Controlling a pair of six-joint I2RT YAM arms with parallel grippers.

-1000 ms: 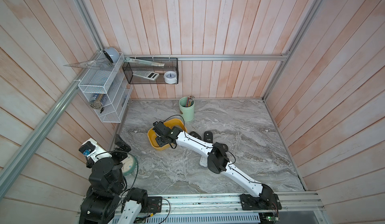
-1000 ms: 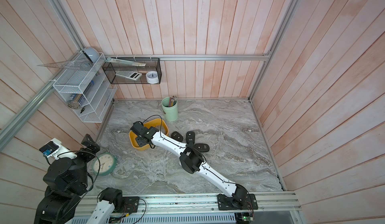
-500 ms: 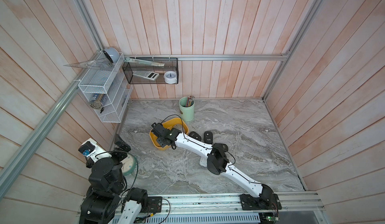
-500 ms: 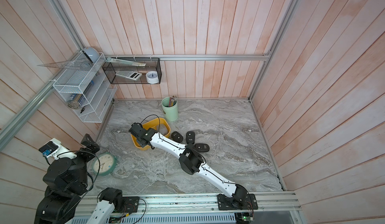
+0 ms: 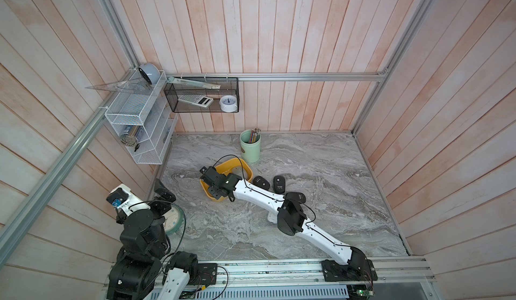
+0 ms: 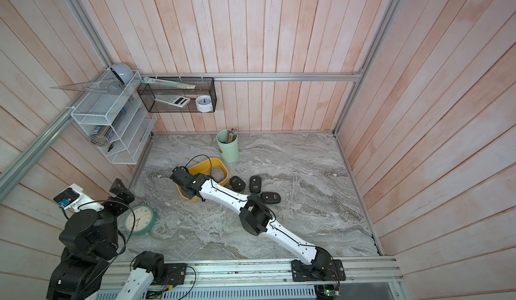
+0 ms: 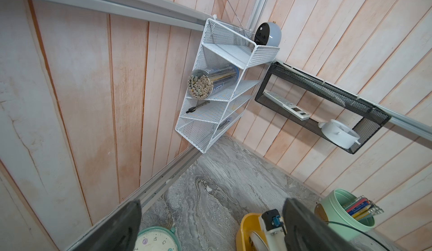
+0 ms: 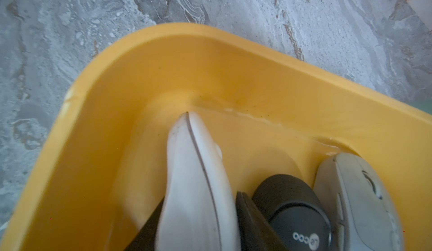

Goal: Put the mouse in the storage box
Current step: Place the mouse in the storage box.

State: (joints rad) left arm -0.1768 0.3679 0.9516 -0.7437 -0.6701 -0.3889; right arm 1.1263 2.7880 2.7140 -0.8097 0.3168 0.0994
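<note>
Change: since the earlier frames the right gripper [image 8: 201, 198] has been shifted slightly towards the left of the frame over the storage box [image 5: 237, 164]. The left arm and the loose mice are seen unmoved.
Left gripper [image 7: 211, 205]: found at the lower left in both top views, spread wide, with nothing between its fingers.
Storage box: set left of centre on the worktop [image 5: 321, 173], beneath the right gripper.
White mouse [image 8: 194, 179]: placed inside the storage box on its edge, its tip at the foot of the box wall, between the right gripper's fingers.
Right gripper: whether the white mouse is clamped or let go cannot be told.
Box contents: a black mouse [image 8: 292, 210] and a pale grey mouse [image 8: 355, 203] are seen beside the white mouse.
Right of the box: three black mice [image 5: 279, 184] are laid on the worktop.
</note>
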